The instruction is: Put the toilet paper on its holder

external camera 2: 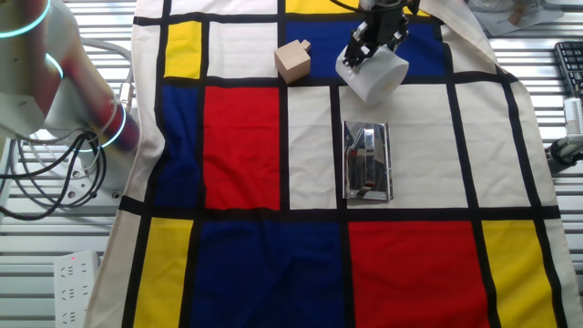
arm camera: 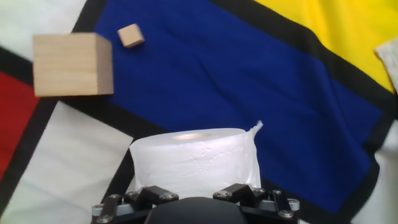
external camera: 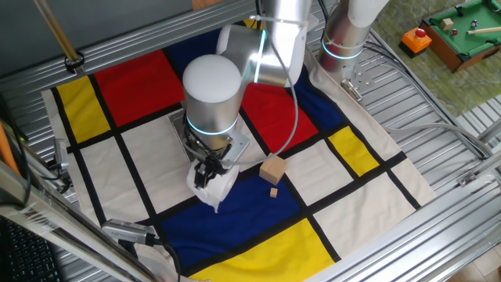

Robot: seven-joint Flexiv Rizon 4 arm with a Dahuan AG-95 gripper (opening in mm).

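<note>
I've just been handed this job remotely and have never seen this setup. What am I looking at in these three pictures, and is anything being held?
It is one robot arm with a two-finger gripper, working over a table covered by a cloth of red, blue, yellow and white panels.

Two pictures come from fixed cameras on different sides of the table. The third comes from a camera on the hand, looking along the fingers.

The gripper is closed on the toilet paper, a white roll; in the hand view it sits right at the fingers. The roll appears tilted, at or just above the cloth.

The holder, a shiny metal plate, lies on a white panel close to the roll, with nothing on it yet.

A wooden cube and a much smaller wooden block lie nearby, apart from the roll.
</note>
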